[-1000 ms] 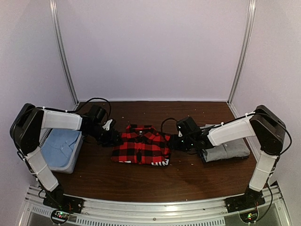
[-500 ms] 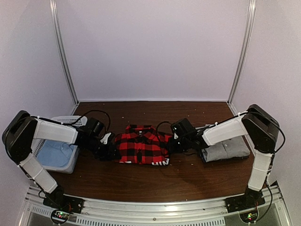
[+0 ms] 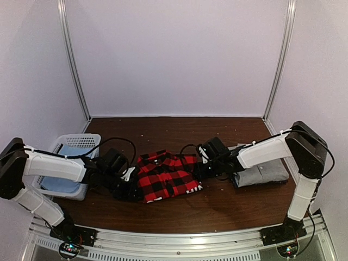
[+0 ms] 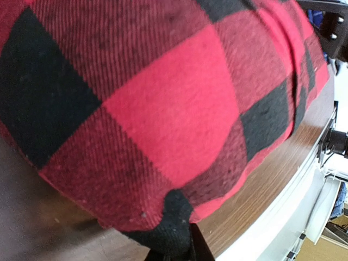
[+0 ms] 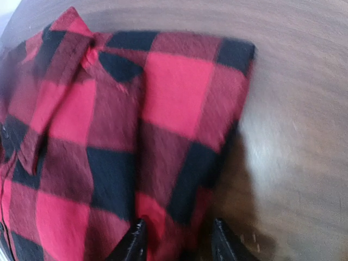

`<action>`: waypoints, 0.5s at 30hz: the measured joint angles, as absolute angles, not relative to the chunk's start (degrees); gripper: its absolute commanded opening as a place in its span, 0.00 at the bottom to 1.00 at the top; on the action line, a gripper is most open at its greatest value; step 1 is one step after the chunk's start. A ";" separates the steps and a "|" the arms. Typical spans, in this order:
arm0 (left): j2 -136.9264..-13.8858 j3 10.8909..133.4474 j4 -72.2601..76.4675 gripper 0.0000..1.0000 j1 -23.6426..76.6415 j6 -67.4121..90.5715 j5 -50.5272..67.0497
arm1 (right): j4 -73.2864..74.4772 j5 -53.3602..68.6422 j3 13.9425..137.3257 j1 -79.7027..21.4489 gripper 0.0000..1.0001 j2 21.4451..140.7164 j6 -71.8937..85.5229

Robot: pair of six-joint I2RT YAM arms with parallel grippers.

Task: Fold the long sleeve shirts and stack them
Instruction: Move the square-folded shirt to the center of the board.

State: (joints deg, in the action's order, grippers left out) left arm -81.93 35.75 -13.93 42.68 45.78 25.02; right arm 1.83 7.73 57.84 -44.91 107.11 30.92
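Red-and-black flannel (image 3: 166, 176) is lying folded into a compact block at the centre of the table (image 3: 217, 206), with its white-lettered black band facing the lower edge of the frame. Grey shirt (image 3: 263, 173) is lying folded right of centre, beside the flannel, not on it.

Left fingers (image 4: 198, 251) are pinching a dark corner of the flannel. In the top view that left side is swung toward the lower edge of the frame. Right fingers (image 5: 133, 244) are standing apart with the flannel's right edge between them; cannot tell whether they are clamping it.

Judgement: folding is looking done for both shirts, and stacking is not. The two are sitting as separate piles, so one is waiting to go onto the other.

Basket (image 3: 81, 140) at the left is holding a blue garment (image 3: 57, 185); cannot tell whether it is part of the job.
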 measured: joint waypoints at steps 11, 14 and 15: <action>-79.48 33.85 -17.37 0.33 45.32 50.74 20.93 | 8.16 4.38 51.24 -47.79 0.31 99.74 26.61; -77.19 36.62 -21.21 0.33 44.77 50.50 18.13 | 13.82 2.33 50.98 -47.90 0.24 97.19 26.39; -76.42 37.74 -21.96 0.34 44.18 50.28 17.41 | 15.16 1.76 51.11 -47.88 0.24 96.38 26.09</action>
State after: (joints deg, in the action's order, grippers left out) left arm -76.42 37.74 -21.96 44.18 50.28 17.41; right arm 15.16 1.76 51.11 -47.88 96.38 26.09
